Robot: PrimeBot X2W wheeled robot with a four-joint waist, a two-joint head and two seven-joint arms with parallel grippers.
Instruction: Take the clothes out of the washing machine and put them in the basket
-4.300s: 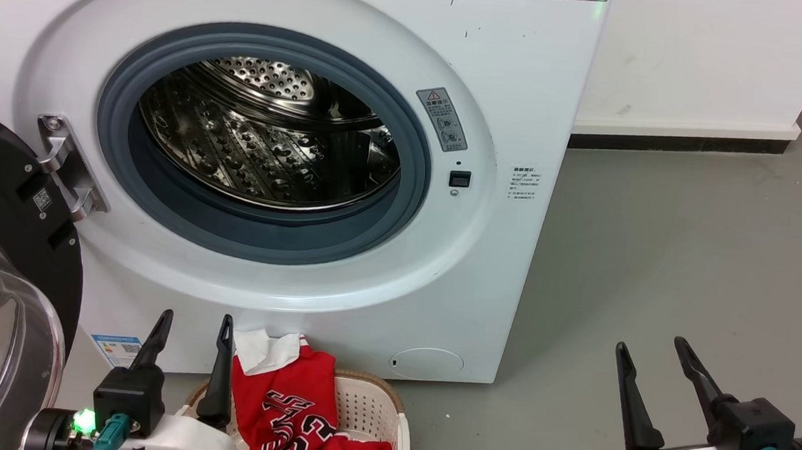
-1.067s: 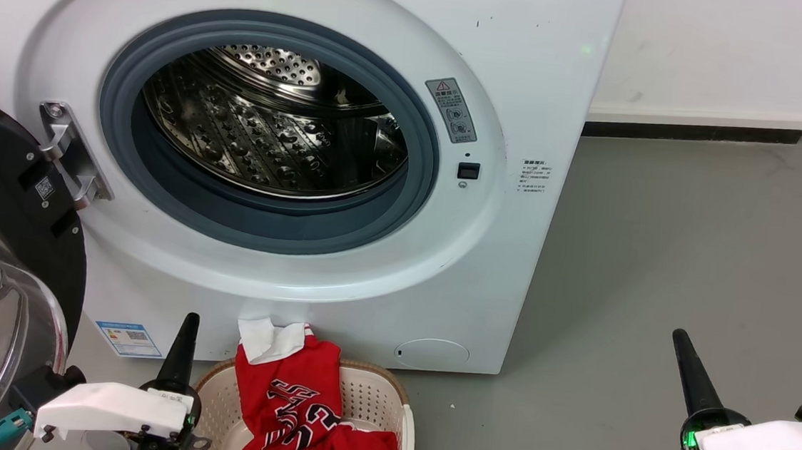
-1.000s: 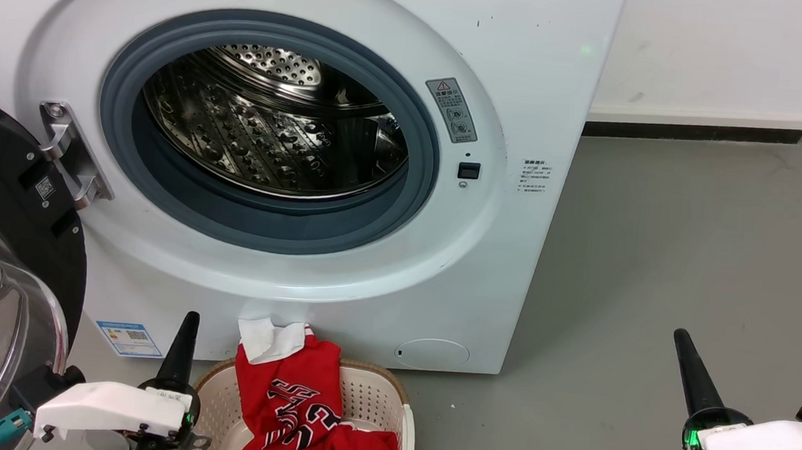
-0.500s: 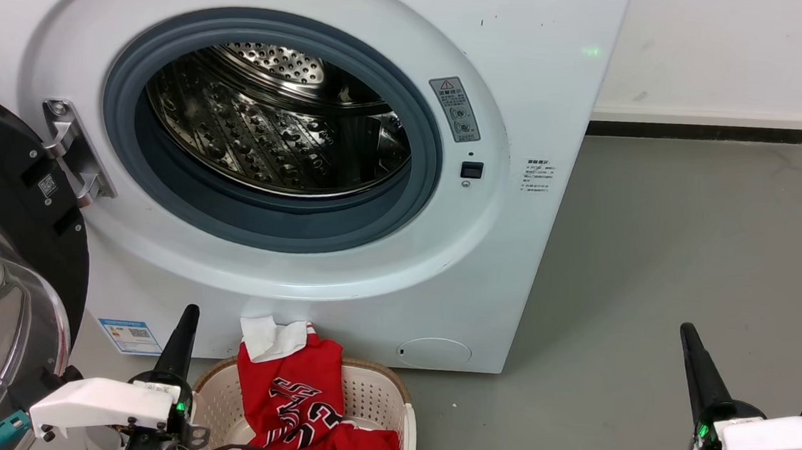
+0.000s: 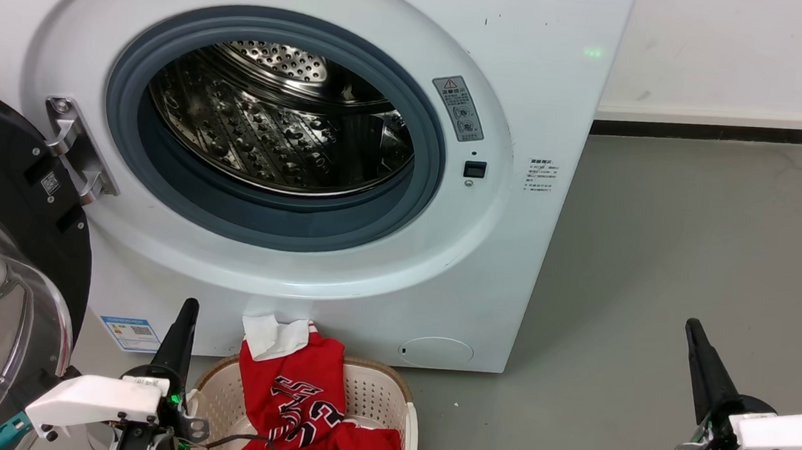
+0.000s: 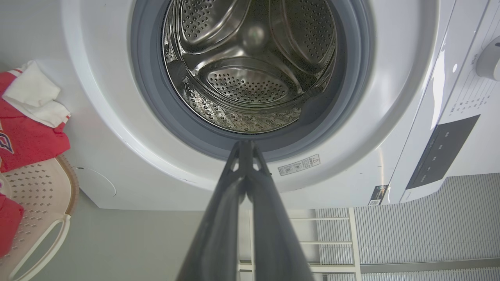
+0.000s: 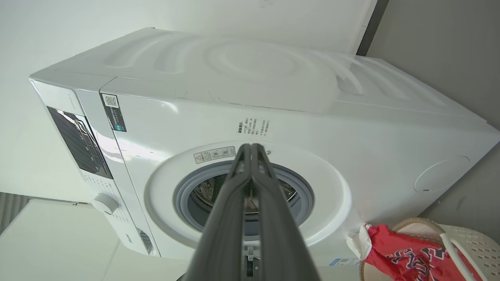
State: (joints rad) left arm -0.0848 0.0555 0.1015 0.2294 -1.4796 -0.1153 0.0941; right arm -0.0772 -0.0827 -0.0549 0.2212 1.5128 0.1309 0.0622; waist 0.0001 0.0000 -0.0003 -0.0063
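Head view: clothes point(image 5: 294, 395) heaped in basket point(image 5: 374, 400), bottom centre, under washing machine point(image 5: 511, 276);
Left wrist view: left gripper point(image 6: 244, 144) fingers pressed together;
Right wrist view: right gripper point(image 7: 252, 146) fingers pressed together

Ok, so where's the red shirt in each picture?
Head view: the clothes sit bottom middle, draped in the basket.
Left wrist view: the clothes are at the far left edge, about halfway up.
Right wrist view: the clothes are in the bottom right corner.
Shared landmark: the washing machine's grey ring; the clothes lie outside it.
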